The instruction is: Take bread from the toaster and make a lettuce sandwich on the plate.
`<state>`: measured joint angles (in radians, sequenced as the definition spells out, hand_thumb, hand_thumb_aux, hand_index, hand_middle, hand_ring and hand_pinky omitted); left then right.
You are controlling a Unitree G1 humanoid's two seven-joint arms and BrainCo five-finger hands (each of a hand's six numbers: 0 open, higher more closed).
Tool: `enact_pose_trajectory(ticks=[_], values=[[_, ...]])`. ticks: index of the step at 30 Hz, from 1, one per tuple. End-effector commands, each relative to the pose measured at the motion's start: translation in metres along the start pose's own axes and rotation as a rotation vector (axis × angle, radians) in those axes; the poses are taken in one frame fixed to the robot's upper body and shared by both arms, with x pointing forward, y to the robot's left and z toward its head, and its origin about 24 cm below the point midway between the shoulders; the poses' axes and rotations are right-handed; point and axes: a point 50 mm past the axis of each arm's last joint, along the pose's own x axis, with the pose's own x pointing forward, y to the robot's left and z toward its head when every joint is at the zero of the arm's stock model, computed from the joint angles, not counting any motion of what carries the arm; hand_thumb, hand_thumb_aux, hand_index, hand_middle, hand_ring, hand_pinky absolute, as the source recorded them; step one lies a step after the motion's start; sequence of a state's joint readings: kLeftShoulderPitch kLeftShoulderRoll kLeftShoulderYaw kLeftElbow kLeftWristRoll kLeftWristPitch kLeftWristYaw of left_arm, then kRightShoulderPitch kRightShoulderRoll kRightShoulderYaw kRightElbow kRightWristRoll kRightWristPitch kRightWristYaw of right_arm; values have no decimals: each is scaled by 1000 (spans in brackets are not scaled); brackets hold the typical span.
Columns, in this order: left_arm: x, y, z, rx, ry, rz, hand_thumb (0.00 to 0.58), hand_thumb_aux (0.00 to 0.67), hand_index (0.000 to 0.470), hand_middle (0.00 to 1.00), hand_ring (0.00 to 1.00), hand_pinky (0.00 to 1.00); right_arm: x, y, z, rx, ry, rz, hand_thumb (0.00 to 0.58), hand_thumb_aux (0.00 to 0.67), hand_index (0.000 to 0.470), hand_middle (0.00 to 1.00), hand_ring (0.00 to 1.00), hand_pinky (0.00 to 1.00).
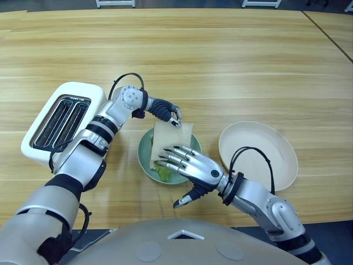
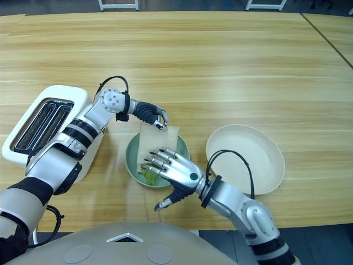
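left hand (image 1: 164,110): arm bent inward; fingers pinched, apparently gripping | right hand (image 1: 198,168): palm down; fingers spread

Workroom with broad wooden table (image 1: 231,61)

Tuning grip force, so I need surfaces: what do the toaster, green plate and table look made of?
Toaster: glossy white shell with soft highlights, likely plastic or painted metal. Green plate: smooth, evenly coloured, ceramic or plastic; cannot tell which. Table: light wood or wood-look laminate, with plank seams and grain, satin finish.
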<state>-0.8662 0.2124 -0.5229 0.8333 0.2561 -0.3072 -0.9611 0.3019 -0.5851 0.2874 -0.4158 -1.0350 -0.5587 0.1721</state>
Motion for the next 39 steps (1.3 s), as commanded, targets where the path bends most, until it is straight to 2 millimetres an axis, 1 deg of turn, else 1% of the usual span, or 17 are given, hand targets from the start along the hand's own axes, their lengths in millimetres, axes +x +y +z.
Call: enact_pose_trajectory(ticks=[1,5,9,10,11,12,15,16,17,18,24,26,29,30,31,32,39], values=[[7,-17,-17,-47,48,-15,580,670,470,1000,1000,1000,14,11,-5,16,2,73,0,0,0,0,0,0],[15,-30,-23,-22,91,-70,580,670,470,1000,1000,1000,16,11,-8,167,19,127,0,0,0,0,0,0],[14,-30,-28,149,181,-47,580,670,470,1000,1000,1000,4,12,-9,414,52,233,0,0,0,0,0,0],[13,-25,-26,197,188,-3,550,518,363,1000,1000,1000,0,11,-9,486,65,256,0,0,0,0,0,0],[11,-17,-24,249,190,65,201,129,90,1000,1000,1000,-3,11,-10,561,77,273,0,0,0,0,0,0],[8,-9,-21,287,190,127,0,0,0,702,702,702,-6,9,-10,623,90,283,0,0,0,0,0,0],[-8,21,-11,409,186,346,0,0,0,263,263,263,-13,4,-11,741,118,302,0,0,0,0,0,0],[-16,31,-7,445,186,423,0,0,0,239,239,239,-15,1,-12,748,123,300,0,0,0,0,0,0],[-25,42,-2,478,182,507,0,0,0,75,75,75,-16,-3,-14,748,126,282,0,0,0,0,0,0],[-33,50,1,497,175,566,0,0,0,0,0,0,-16,-7,-17,742,128,260,0,0,0,0,0,0],[-85,70,20,593,118,810,0,0,0,0,0,0,-10,-52,-36,602,148,-95,0,0,0,0,0,0],[-104,65,23,611,123,842,0,0,0,0,0,0,-14,-68,-38,567,147,-207,0,0,0,0,0,0],[-137,32,24,588,152,799,0,0,0,0,0,0,-29,-84,-38,543,153,-271,0,0,0,0,0,0],[-146,15,25,574,166,760,27,16,11,757,757,757,-35,-86,-36,541,155,-265,441,342,240,24,24,24],[-153,-1,28,557,169,721,493,410,288,1000,1000,1000,-41,-86,-35,547,156,-253,580,670,470,757,757,757],[-158,-19,33,537,162,677,580,670,470,1000,1000,1000,-46,-85,-32,559,154,-228,580,670,470,1000,1000,1000],[-167,-130,89,310,26,390,580,670,470,1000,1000,1000,-81,-59,5,671,113,77,580,670,470,1000,1000,1000]])
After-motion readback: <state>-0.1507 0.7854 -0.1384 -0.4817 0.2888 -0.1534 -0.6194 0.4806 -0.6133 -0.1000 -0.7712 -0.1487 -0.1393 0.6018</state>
